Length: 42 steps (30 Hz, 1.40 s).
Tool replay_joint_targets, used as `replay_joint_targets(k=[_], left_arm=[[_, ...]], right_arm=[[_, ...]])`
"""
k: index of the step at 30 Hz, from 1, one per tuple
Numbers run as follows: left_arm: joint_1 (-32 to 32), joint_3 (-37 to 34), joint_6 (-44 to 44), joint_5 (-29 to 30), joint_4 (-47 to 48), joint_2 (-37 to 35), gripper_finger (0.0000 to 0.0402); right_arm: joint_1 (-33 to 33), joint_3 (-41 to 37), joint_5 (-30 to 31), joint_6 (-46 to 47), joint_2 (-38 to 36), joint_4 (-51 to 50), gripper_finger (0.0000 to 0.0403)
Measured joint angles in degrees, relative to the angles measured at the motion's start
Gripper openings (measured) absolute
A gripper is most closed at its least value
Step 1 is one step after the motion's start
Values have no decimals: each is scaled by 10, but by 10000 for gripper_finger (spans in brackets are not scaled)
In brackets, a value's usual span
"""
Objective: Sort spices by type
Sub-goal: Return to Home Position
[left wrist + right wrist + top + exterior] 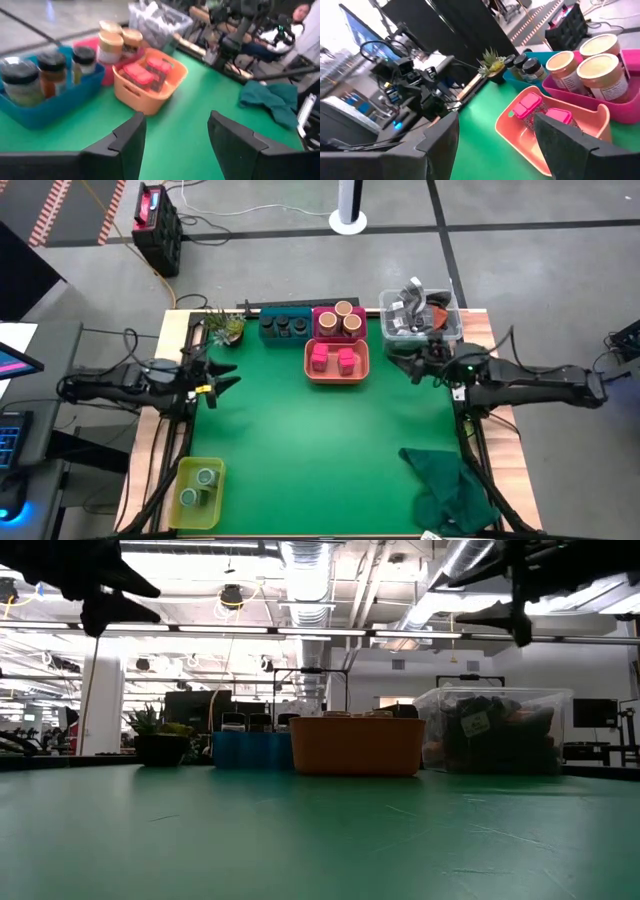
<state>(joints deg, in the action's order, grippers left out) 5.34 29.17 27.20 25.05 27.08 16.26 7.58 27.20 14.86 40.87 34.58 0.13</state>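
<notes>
The spices sit sorted in trays. Dark round jars [284, 326] stand in a blue tray [50, 107]. Tan-topped jars [340, 321] fill a pink tray [615, 111]. Pink square boxes [334, 359] lie in an orange tray [337, 376]. Green-topped jars [198, 486] stand in a yellow tray [181, 468] at the near left corner. My left gripper [222, 377] hovers open over the table's left edge. My right gripper [415, 363] hovers open near the right edge, beside the orange tray. Both are held high above the table in the low view.
A clear tub of grey clutter [420, 318] stands at the far right corner, just behind my right gripper. A small potted plant [226, 328] stands at the far left. A dark green cloth [446, 484] lies crumpled at the near right. The green mat's middle [320, 450] is bare.
</notes>
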Motion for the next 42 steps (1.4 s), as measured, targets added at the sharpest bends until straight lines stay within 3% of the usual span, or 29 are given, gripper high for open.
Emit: replay_joint_targets(k=[13, 24, 33, 42], left_arm=[[-3, -71, -55, 57, -77, -85, 173], [-33, -120, -71, 57, -99, -152, 144], [-42, -146, -69, 45, -86, -161, 132], [-42, -192, -40, 5, -138, -161, 123]], right_arm=[[0, -72, 45, -43, -194, -8, 280], [0, -111, 93, -60, -346, -85, 280], [-2, -149, 95, -64, -344, -83, 280], [-26, -243, 93, -28, -345, 26, 253]])
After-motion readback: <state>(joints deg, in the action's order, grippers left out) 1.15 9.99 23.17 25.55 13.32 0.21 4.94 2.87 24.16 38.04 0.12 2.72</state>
